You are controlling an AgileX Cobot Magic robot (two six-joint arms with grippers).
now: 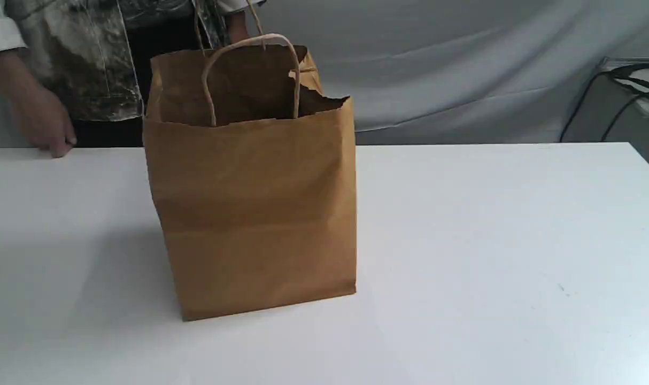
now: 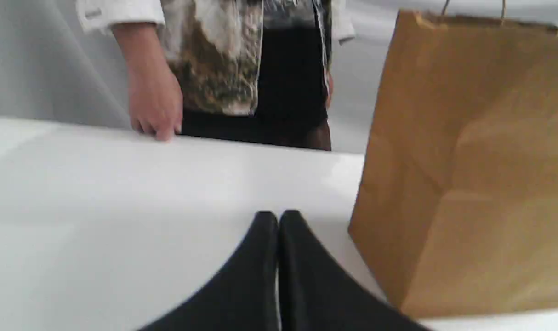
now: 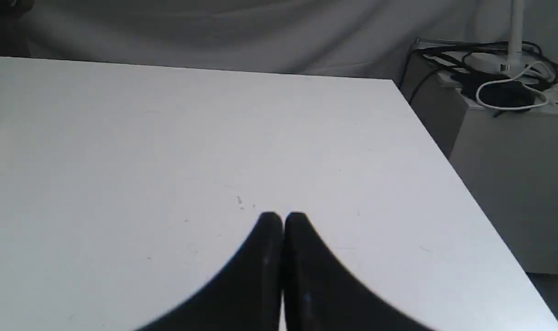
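So, left gripper [image 2: 277, 215] first: its two black fingers are pressed together tip to tip with nothing between them, poised over the flat white table top [image 2: 122, 193]. Just beside it stands a tall brown paper bag with twisted paper handles [image 2: 467, 174], upright, and as far as I can tell not touching the fingers.

The right gripper [image 3: 283, 216] looks the same, tips closed together on nothing, over a bare stretch of the table. It's well apart from the bag, and only a sliver of the bag's corner shows at the edge of that wrist view.

From the exterior camera the bag sits left of the table's middle, mouth open, near handle arching up, with the rim a bit torn on its right side. Behind the far edge stands a person in a patterned shirt, with one bare hand [image 1: 44, 128] resting fingertips on the table, left of the bag. A grey cloth backdrop [image 1: 463, 64] hangs behind, and off the table's right end sits a pale box with black cables [image 3: 490, 87].
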